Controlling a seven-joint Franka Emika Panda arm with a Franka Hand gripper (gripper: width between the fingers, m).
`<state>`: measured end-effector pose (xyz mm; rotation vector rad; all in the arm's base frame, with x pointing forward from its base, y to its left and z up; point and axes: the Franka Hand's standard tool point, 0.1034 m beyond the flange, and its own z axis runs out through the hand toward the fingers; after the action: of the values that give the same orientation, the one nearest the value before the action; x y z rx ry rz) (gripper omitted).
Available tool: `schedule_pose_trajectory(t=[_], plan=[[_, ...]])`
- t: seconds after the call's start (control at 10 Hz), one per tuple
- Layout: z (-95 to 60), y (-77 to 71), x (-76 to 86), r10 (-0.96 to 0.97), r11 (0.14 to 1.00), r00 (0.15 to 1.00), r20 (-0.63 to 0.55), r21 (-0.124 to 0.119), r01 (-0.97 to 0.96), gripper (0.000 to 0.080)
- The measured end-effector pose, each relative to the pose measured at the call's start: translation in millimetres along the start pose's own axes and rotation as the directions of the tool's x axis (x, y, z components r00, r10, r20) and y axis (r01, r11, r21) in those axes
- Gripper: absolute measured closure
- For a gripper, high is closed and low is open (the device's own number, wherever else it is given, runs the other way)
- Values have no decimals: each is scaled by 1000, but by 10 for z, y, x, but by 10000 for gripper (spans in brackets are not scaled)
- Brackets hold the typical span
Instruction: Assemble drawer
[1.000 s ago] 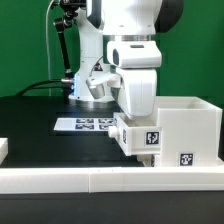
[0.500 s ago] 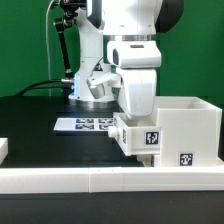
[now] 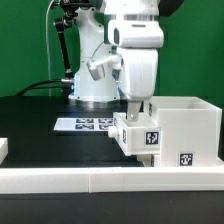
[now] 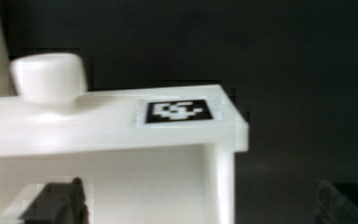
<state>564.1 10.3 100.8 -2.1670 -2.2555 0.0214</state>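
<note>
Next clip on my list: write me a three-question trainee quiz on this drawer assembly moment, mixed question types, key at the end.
1. True or false: the claw is clamped around the drawer box.
2. Multiple choice: the marker board lies (A) on top of the drawer box, (B) flat on the black table, toward the exterior view's left of the box, (C) in the claw.
3. Fill in: in the wrist view, a white ____ stands upright on the small drawer, beside a marker tag.

Key:
1. False; the claw hangs above the small drawer at the box's front, holding nothing visible.
2. B
3. knob
</note>
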Motion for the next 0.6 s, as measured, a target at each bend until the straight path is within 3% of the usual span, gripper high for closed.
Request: schedule_pose_trajectory(t=[0.3, 0.6], plan=[[-166, 206, -224, 20, 1000, 1000, 15, -4, -20, 150], [-131, 185, -276, 18, 1000, 1000, 7, 2, -18, 150]])
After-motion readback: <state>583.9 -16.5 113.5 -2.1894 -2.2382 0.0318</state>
